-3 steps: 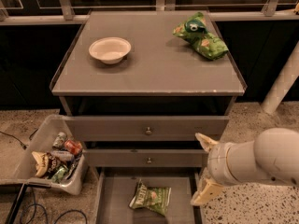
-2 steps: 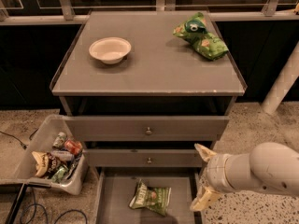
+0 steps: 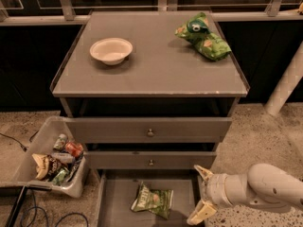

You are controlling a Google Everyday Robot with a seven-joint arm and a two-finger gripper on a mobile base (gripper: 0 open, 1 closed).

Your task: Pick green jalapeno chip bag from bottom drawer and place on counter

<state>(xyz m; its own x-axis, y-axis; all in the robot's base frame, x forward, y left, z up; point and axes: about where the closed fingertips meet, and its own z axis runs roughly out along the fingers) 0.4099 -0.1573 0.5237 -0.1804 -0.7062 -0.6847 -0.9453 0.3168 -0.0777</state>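
Observation:
The green jalapeno chip bag [image 3: 152, 200], pale olive-green with white lettering, lies flat in the open bottom drawer [image 3: 113, 202], near its middle. My gripper [image 3: 199, 193] is open at the drawer's right side, its two pale fingers spread one above the other, about a hand's width right of the bag and not touching it. The white arm runs off to the lower right. The counter [image 3: 156, 65] is the grey top of the cabinet, above the two knobbed drawers.
On the counter sit a white bowl [image 3: 111, 50] at the left and a brighter green bag [image 3: 203, 37] at the back right. A bin of snacks and cans [image 3: 54, 160] stands on the floor left of the cabinet. A white pole [image 3: 286, 79] leans at the right.
My gripper and arm have sunk lower and shifted slightly to the left beside the bottom drawer. The chip bag has not moved.

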